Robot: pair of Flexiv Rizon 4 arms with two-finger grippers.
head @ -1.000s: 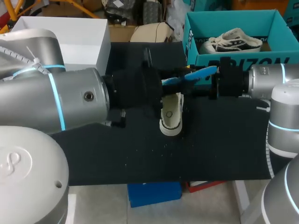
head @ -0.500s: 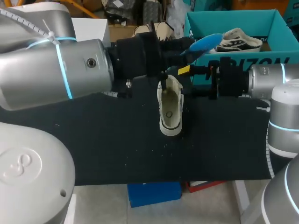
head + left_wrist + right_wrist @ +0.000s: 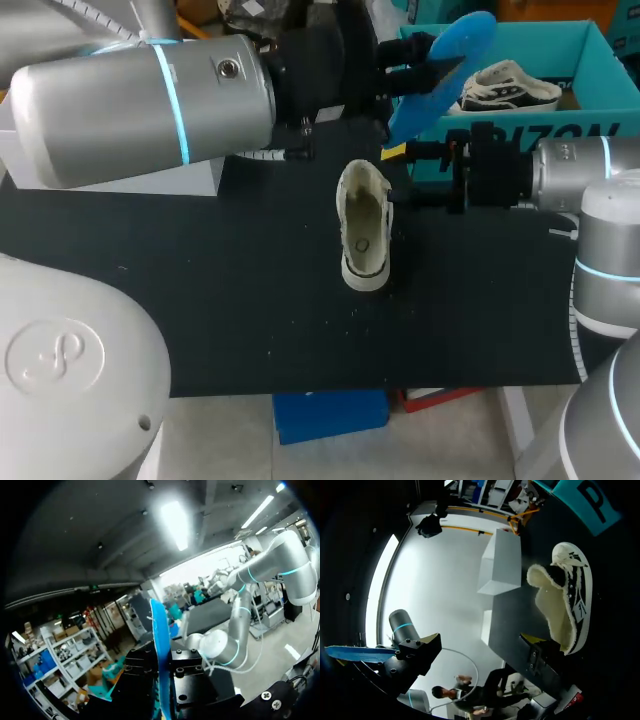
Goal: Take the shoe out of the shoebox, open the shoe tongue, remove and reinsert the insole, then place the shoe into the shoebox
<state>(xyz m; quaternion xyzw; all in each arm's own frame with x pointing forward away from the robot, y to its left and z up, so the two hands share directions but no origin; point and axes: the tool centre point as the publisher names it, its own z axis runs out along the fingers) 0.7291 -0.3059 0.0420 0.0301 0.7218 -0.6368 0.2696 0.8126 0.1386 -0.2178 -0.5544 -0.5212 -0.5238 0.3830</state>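
Observation:
A white shoe with a fleecy lining stands on the black table top, its toe toward the back. My left gripper hangs high above and behind it, shut on a blue insole. In the left wrist view the insole stands edge-on between the fingers. My right gripper is open just right of the shoe's opening. In the right wrist view one yellow-tipped finger shows beside the shoe. The teal shoebox stands at the back right.
A second white shoe lies inside the teal shoebox. A white box stands at the back left, mostly behind my left arm. The table's front half lies bare around the shoe.
My left arm has lifted the blue insole up and back, away from the shoe. The right arm and the shoe have stayed put.

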